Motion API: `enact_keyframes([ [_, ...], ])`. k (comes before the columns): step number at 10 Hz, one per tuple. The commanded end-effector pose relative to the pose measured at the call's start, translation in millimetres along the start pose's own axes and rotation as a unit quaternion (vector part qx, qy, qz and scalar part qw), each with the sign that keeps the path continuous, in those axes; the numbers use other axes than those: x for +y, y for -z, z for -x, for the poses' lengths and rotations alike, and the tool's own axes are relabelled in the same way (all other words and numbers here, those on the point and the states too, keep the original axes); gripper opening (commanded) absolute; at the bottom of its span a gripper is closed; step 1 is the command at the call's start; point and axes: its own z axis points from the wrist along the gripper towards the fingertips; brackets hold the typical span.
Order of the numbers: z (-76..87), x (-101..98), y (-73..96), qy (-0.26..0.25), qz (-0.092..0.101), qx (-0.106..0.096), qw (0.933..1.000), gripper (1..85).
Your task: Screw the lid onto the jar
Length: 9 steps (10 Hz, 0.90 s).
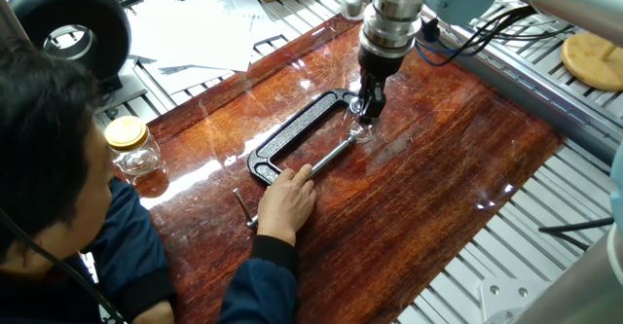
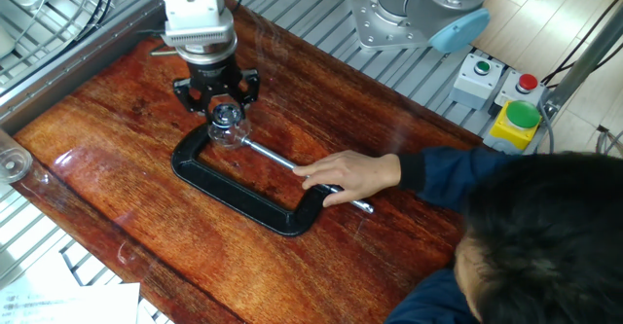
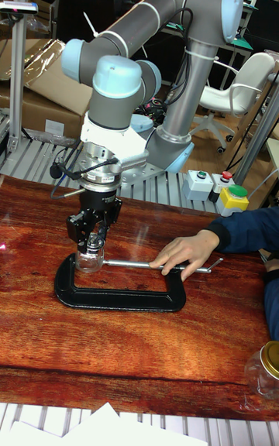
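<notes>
Clamp: black C-clamp (image 2: pixel 234 193) lying flat on the red-brown wooden table (image 2: pixel 117 227); all positions below refer to it.
Jar: tiny clear glass jar (image 3: pixel 90 260) standing upright inside the clamp's mouth, at the end of the screw rod (image 2: pixel 273 158), pinned between the rod tip and the clamp's far jaw.
Lid: small transparent lid (image 2: pixel 226 116) sitting on top of the jar's mouth; how far it is threaded on cannot be told.
Gripper: gripper (image 2: pixel 224 110) pointing straight down directly above the jar end of the clamp, fingers (image 3: pixel 80 235) drawn in narrow around the lid; the glare on the glass hides the exact contact.
Arm: UR5 arm (image 3: pixel 155 20) rising above the jar end of the clamp.
Hand: a person's hand (image 2: pixel 350 176) resting on the screw rod at the handle end of the clamp, well apart from the gripper.
Bystander jar: bigger yellow-lidded glass jar (image 1: pixel 131 147) standing near the table edge, well apart from the clamp, on the person's side.
Buttons: control box with green and red buttons (image 2: pixel 501 105) off the table, beyond the handle end of the clamp.
</notes>
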Motion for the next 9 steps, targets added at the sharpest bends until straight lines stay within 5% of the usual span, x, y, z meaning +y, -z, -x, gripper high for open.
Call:
enact_keyframes([
  [1, -3.4, 0.7, 12.1, -0.069, 0.000, 0.016, 0.9975, 28.0],
  [3, -1.9, 11.6, 10.4, -0.128, 0.010, 0.026, 0.9913, 27.0],
  [5, 10.2, 14.4, -1.2, -0.158, 0.004, 0.009, 0.9874, 26.7],
  [7, 11.5, 9.4, -0.5, -0.148, 0.007, -0.004, 0.9889, 39.3],
  [9, 9.8, 8.9, 19.6, -0.161, 0.023, 0.011, 0.9866, 46.3],
])
